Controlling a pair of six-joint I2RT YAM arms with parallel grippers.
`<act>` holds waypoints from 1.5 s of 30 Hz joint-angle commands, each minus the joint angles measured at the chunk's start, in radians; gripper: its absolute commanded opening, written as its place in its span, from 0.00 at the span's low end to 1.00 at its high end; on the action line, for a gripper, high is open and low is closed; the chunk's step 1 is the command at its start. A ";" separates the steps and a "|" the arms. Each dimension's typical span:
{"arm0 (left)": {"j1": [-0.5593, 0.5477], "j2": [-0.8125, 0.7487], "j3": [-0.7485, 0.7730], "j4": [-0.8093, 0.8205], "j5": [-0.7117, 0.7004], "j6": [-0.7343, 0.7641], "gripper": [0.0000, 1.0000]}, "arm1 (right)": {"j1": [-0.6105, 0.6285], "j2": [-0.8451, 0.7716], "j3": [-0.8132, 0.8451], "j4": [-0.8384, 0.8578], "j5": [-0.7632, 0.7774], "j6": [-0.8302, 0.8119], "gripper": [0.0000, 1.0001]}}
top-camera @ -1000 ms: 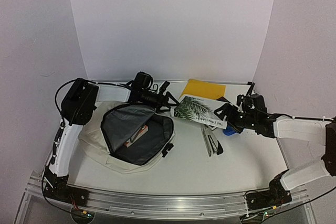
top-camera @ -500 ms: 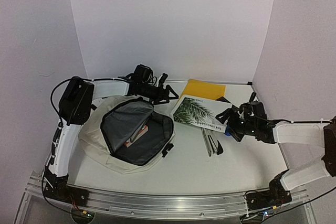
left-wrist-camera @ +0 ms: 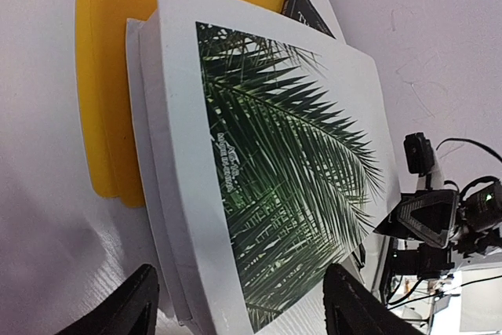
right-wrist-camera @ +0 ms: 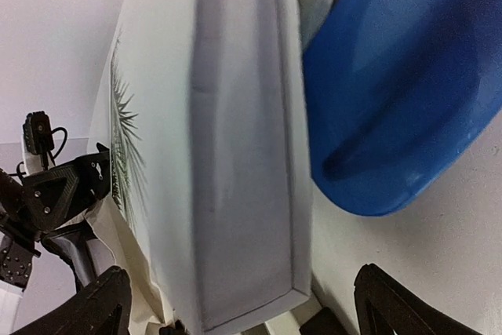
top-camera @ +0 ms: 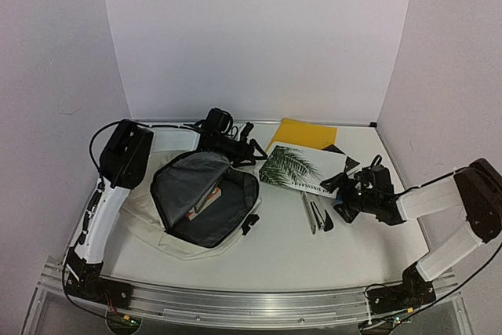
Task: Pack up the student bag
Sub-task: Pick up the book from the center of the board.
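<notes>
Bag is lying unzipped at the counter's left, mouth up for loading. Left tool is hanging open at one end of the book, right tool gaping at the other, probably for a shared lift.

White booth, plain worktop, flat light.

On my overhead feed a pale back wall meets a left wall and a right wall at two upright corners, and all three have a faint lilac cast. The white worktop runs up to all three walls, with a thin grey seam along its far edge. An aluminium rail spans its near edge. The light I get is soft and even, the shadows are faint, and the worktop has a slight sheen in my left wrist view.
</notes>
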 commanded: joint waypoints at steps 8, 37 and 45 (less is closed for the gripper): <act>-0.007 0.045 0.060 0.003 0.040 -0.009 0.56 | -0.043 0.097 -0.067 0.374 -0.046 0.075 0.84; 0.022 -0.110 -0.016 0.022 -0.041 0.001 0.54 | -0.094 0.048 -0.093 0.505 -0.111 0.050 0.42; 0.068 -0.335 -0.168 -0.017 -0.123 0.005 0.68 | -0.094 -0.037 -0.085 0.502 -0.131 0.047 0.33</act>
